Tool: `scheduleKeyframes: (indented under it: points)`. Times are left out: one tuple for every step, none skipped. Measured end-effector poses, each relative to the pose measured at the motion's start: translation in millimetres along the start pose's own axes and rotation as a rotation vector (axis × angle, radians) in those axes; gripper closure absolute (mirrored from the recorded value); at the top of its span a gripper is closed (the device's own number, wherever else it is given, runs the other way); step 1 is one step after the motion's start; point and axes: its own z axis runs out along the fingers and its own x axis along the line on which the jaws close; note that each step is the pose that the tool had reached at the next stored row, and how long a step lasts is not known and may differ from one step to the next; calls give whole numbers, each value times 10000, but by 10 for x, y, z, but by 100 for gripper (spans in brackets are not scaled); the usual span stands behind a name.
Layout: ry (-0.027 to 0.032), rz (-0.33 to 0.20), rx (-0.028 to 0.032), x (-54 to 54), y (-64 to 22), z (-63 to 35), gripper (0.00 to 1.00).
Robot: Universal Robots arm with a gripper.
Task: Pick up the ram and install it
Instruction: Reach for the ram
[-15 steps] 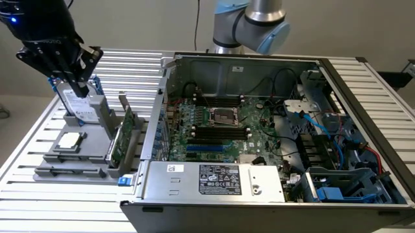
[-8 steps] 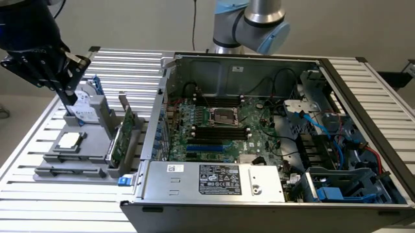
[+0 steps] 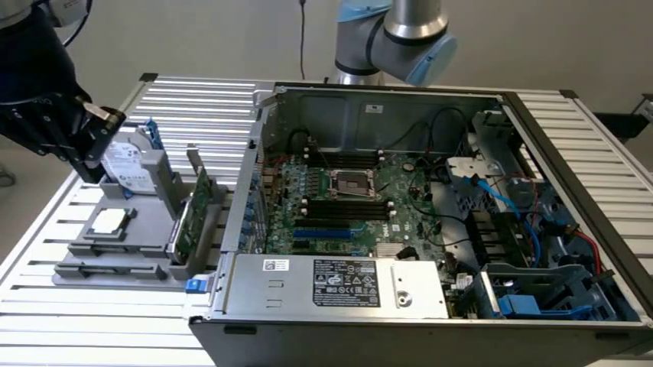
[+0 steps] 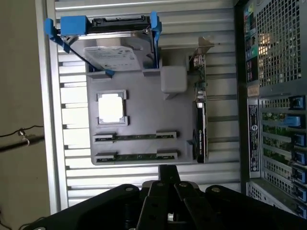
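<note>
Your black gripper (image 4: 168, 167) is holding its jaws pressed together, and they are pinching nothing. In the exterior view it is hanging at the exterior view's left, above the parts tray and touching none of it.

In the wrist view, the fingertips are showing just past the edge of the flat grey plastic fixture tray (image 4: 144, 115). The ram (image 4: 136, 136), a slim green circuit-board stick, is lying in its grey end clips on that tray, with a 2nd matching stick (image 4: 136, 156) beside it and nearer that edge. Both are sitting untouched, well apart from the computer.

Further along the tray, a square silver processor chip (image 4: 111, 108) is resting flat. Beyond it, a silver hard drive in a blue plastic bracket (image 4: 112, 55) is leaning with its white label up, but you cannot read that label's print. A taller green expansion card (image 4: 200, 120) is standing on edge along the tray side nearest the case.

The open grey metal computer case (image 3: 571, 191) is lying on the slatted aluminium table (image 3: 204, 107). Inside, long black memory slots (image 3: 347, 208) are flanking the processor socket on the green motherboard (image 3: 408, 191). The silver power supply box (image 3: 255, 287) is carrying a black-and-white rating sticker (image 3: 347, 284) with writing too small to read.
</note>
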Motion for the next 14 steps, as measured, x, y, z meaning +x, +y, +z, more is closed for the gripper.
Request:
scheduleKeyframes:
  points:
    - [2,0,0,10,-25,8,89]
    - [3,-1,0,16,-50,13,89]
    - [4,-3,1,19,-76,18,89]
    - [3,-7,0,22,-102,23,89]
    - [3,-10,-1,25,-129,28,89]
    - [4,-14,0,28,-156,33,89]
    - [4,-18,0,31,-182,37,89]
    - [3,-23,1,37,-199,40,89]
    - [3,-25,0,44,-200,41,89]
    - [4,-25,1,44,-200,41,89]
    - [3,-28,0,44,-200,41,89]
    - [4,-28,0,44,-200,41,89]
    - [4,-31,1,44,-201,40,89]
    - [4,-33,1,44,-201,40,89]
